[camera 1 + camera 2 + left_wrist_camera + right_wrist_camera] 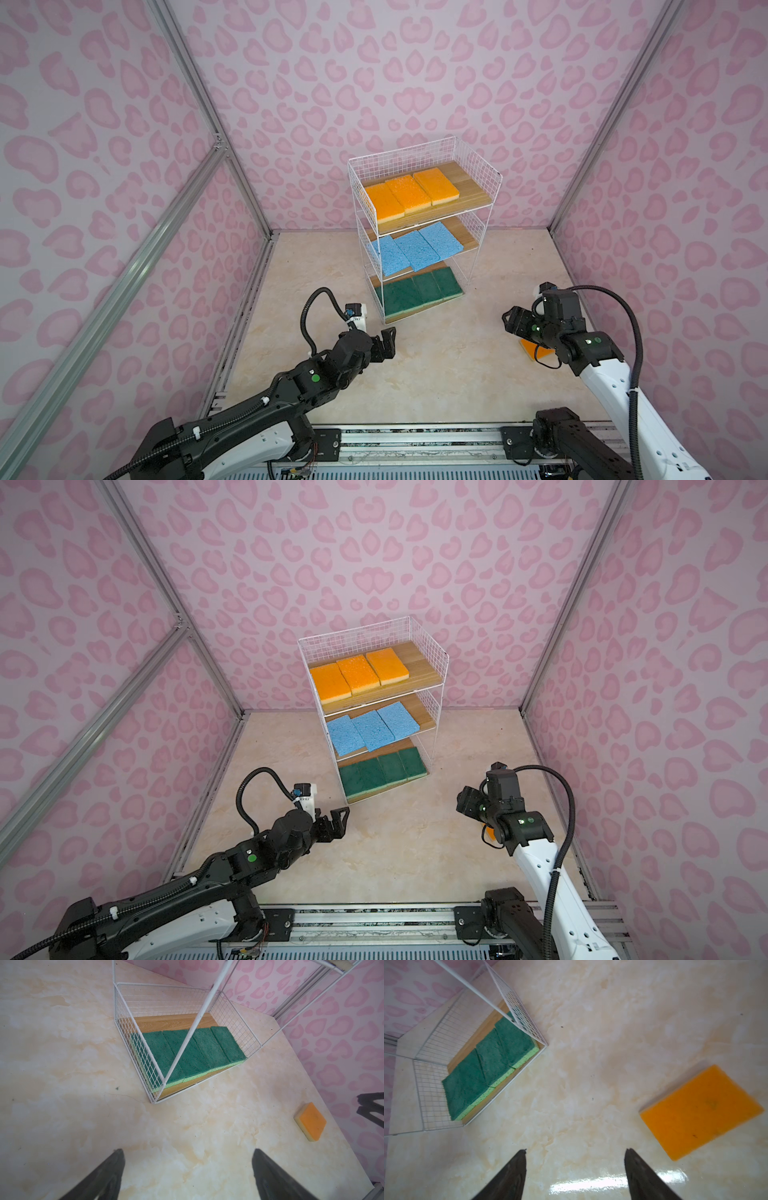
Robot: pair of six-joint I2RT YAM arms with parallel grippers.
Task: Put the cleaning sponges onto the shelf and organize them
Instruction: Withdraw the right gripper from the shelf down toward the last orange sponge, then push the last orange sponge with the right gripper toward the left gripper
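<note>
Sponges [409, 193]: ten already sat on the shelf [471, 189], sorted by colour: 3 orange on the top tier, 3 blue [415, 249] mid, 4 green [419, 291] at the bottom. One orange sponge [702, 1111] lay flat on the tabletop [591, 1064], orange face up, well apart from the shelf & near the right hand [576, 1151]. In both top views the right arm hid most of it. That hand hung w/ jaws spread wide, nothing btwn them, not yet over the sponge. The left hand [188, 1150] also gaped wide & empty, near the shelf's bottom front corner.

We judged the sponge light, soft & squashy, w/ a rough top that shouldn't slip; prob. no risk of damage. Best hold: across the short width, mid-length, pads on the two long sides, squeezing gently so it wouldn't buckle. It would then need carrying high to the bare end of the top board, beside the other orange ones. The wire side wall could snag it.
</note>
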